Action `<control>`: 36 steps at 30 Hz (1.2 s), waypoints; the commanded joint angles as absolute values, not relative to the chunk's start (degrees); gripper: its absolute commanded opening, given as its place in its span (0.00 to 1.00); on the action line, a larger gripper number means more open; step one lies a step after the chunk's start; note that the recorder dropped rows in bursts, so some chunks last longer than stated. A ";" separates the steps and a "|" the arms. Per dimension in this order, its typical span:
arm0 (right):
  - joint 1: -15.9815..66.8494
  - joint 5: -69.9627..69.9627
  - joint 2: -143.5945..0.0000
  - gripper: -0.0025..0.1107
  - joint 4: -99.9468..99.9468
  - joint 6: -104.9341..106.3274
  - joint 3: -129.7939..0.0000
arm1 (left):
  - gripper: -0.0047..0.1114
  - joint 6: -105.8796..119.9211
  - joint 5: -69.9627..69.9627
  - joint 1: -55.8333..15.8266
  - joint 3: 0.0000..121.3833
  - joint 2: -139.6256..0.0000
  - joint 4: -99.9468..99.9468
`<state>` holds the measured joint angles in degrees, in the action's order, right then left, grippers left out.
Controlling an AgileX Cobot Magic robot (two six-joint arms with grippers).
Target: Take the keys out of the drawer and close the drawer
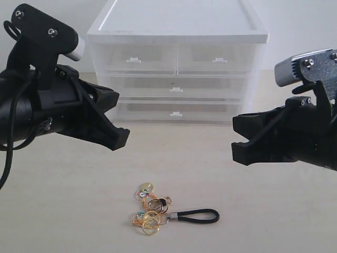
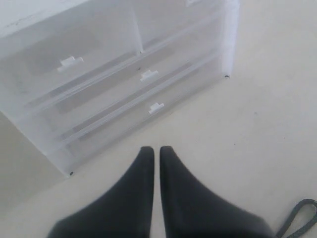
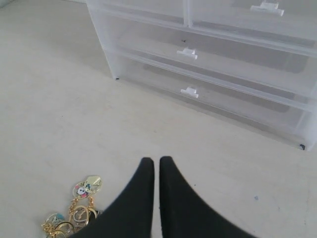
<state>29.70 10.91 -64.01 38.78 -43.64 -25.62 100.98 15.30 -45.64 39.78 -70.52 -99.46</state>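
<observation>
The keys [image 1: 152, 210] lie on the counter [image 1: 63, 205] in front of the cabinet [image 1: 176, 31], well clear of its front, with the black strap stretched out beside the gold rings. The bottom drawer [image 1: 147, 112] looks flush with the drawer above it, so both parts of the job seem done.

The left arm [image 1: 58, 113] and the right arm [image 1: 295, 139] hover in front of the cabinet, one off each side, above the counter. Both wrist views show each arm's jaws pressed together with only a thin slit between the tips, and neither pair holds anything.

The risks are small. The cloudy plastic makes it hard to tell whether the drawer is pushed fully home. If it is not, a hard nudge on the small tab could slide the light cabinet backwards instead of seating the drawer. An arm swinging low across the front of the cabinet could also catch the strap loop and drag the keys.
</observation>
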 commanded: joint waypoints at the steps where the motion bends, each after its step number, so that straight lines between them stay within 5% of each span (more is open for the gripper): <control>1: 29.84 11.18 -63.44 0.02 39.02 -43.57 -25.33 | 0.08 100.45 15.22 -45.90 39.55 -70.02 -99.95; 10: 25.96 -7.46 -45.45 0.02 39.02 -39.11 -24.94 | 0.08 100.45 15.22 -45.90 39.55 -70.02 -99.95; 22: 4.76 8.44 -15.97 0.02 37.70 -39.10 -6.10 | 0.08 100.45 15.22 -45.90 39.55 -70.02 -99.95; 32: 5.85 4.05 -11.72 0.02 37.35 -38.05 -3.78 | 0.08 100.45 15.22 -45.90 39.55 -70.02 -99.95; 36: 7.63 1.34 -10.97 0.02 13.79 -15.92 -1.17 | 0.08 100.45 15.22 -45.90 39.55 -70.02 -99.95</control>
<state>6.79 3.87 -11.42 29.24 -31.19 -2.99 100.98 15.30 -45.64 39.78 -70.52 -99.46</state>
